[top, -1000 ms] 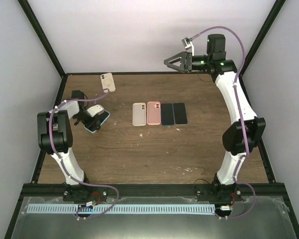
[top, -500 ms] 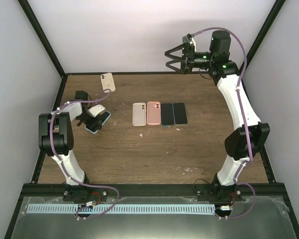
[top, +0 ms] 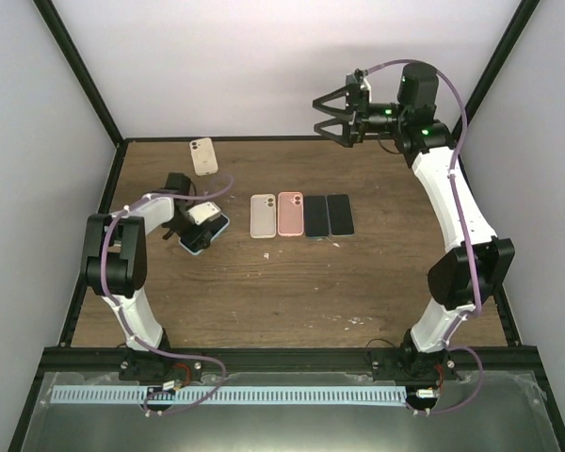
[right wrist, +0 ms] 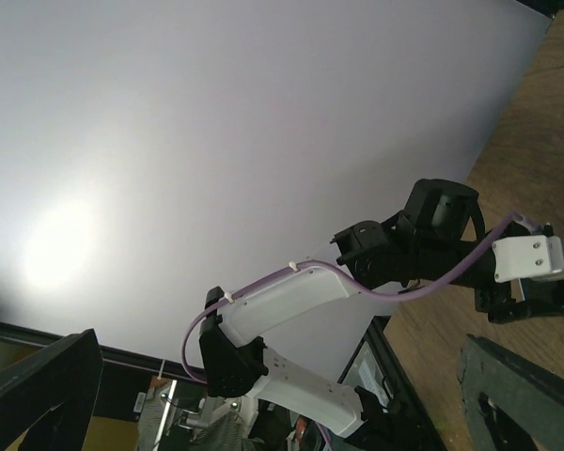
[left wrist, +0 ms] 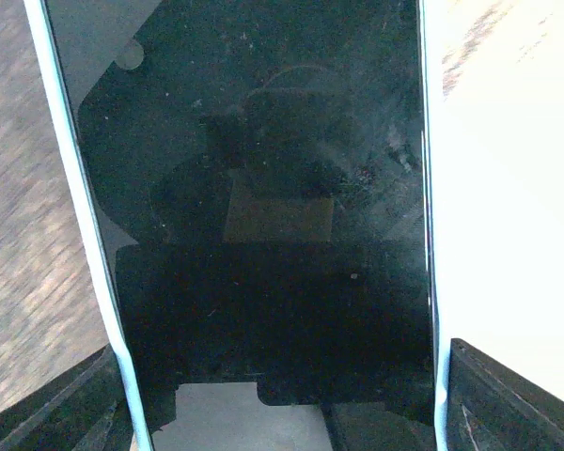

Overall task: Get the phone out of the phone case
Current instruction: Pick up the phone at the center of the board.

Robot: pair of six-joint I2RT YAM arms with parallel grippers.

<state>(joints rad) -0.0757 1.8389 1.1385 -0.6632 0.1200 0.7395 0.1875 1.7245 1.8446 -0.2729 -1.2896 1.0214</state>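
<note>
The left jaws grasp the phone case (left wrist: 76, 188) across its width, a finger (left wrist: 70, 409) against each pale-blue rim. The phone (left wrist: 263, 216) sits inside the case between them, its dark glass facing the wrist. Gripping by the rims probably pins the case low over the counter (top: 292, 282) and leaves the glass free for a push or peel, so the phone is not yet out. The right jaws are released and empty. They hang high, well away to the right of the left jaws, likely parked clear until a second grip is needed. Between the two, four more handsets (top: 301, 215) lie in a row.
</note>
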